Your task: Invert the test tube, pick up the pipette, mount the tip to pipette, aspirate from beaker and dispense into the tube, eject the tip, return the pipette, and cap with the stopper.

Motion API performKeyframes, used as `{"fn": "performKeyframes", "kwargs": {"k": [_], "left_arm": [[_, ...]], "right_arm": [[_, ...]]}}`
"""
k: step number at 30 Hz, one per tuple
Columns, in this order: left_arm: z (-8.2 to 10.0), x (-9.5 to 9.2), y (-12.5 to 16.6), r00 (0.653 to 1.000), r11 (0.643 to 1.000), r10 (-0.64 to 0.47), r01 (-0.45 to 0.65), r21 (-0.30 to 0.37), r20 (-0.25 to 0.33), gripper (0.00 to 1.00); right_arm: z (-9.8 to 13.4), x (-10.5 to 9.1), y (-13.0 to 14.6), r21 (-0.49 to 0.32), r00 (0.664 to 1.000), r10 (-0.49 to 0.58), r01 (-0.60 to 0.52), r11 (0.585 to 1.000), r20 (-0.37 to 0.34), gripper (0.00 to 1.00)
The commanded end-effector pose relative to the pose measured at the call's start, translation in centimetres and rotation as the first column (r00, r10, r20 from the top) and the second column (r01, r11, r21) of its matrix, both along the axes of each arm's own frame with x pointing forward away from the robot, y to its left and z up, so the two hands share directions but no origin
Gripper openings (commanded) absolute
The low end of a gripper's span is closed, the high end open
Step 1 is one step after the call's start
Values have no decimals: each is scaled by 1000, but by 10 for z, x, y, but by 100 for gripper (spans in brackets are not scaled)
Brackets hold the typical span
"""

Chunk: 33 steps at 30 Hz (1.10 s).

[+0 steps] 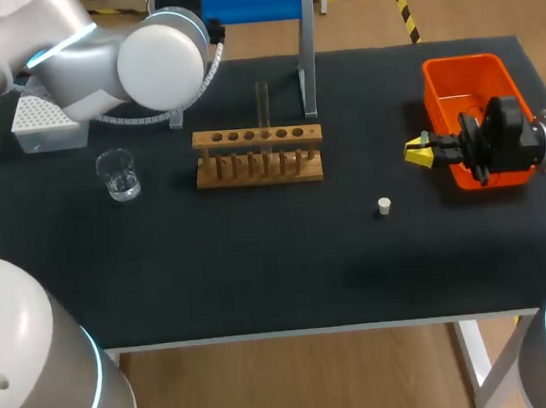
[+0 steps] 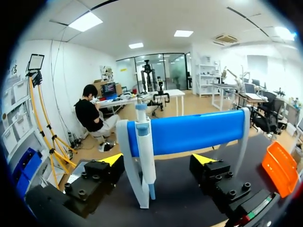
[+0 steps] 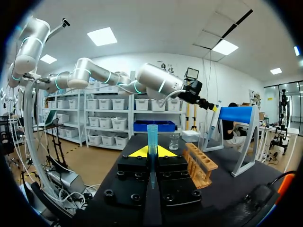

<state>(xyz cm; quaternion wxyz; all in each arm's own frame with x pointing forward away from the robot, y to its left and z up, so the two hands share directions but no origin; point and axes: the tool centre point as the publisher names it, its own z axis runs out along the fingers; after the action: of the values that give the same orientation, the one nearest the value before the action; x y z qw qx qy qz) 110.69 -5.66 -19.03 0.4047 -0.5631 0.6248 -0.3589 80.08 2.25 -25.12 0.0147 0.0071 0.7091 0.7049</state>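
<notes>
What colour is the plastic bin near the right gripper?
Bright orange; the rectangular plastic bin shows best in the head view.

Black table (image 1: 260, 281): rack (image 1: 258, 155), beaker (image 1: 117, 174), stopper (image 1: 384, 206), bin (image 1: 461, 74)

Wooden rack (image 1: 256, 137), glossy clear beaker (image 1: 118, 175), matt tabletop (image 1: 259, 262)

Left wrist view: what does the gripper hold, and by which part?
Nothing. The left gripper is open; the pipette hangs on its stand ahead of it, untouched.
</notes>
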Motion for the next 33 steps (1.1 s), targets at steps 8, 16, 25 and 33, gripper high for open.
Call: {"fn": "performKeyframes", "kwargs": {"k": [8, 16, 25, 33], "left_arm": [[-6, 24, 7, 1000, 1000, 4, -4, -1, -7, 71], [-11, 36, 11, 1000, 1000, 10, -10, -20, -2, 72], [-13, 46, 13, 1000, 999, 16, -15, -41, 10, 71], [-11, 52, 13, 1000, 999, 16, -15, -50, 22, 77]], "right_arm": [[0, 0, 0, 0, 1000, 0, 0, 1000, 1, 0], [0, 0, 0, 0, 1000, 0, 0, 1000, 1, 0], [0, 0, 0, 0, 1000, 0, 0, 1000, 1, 0], [0, 0, 0, 0, 1000, 0, 0, 1000, 1, 0]]}}
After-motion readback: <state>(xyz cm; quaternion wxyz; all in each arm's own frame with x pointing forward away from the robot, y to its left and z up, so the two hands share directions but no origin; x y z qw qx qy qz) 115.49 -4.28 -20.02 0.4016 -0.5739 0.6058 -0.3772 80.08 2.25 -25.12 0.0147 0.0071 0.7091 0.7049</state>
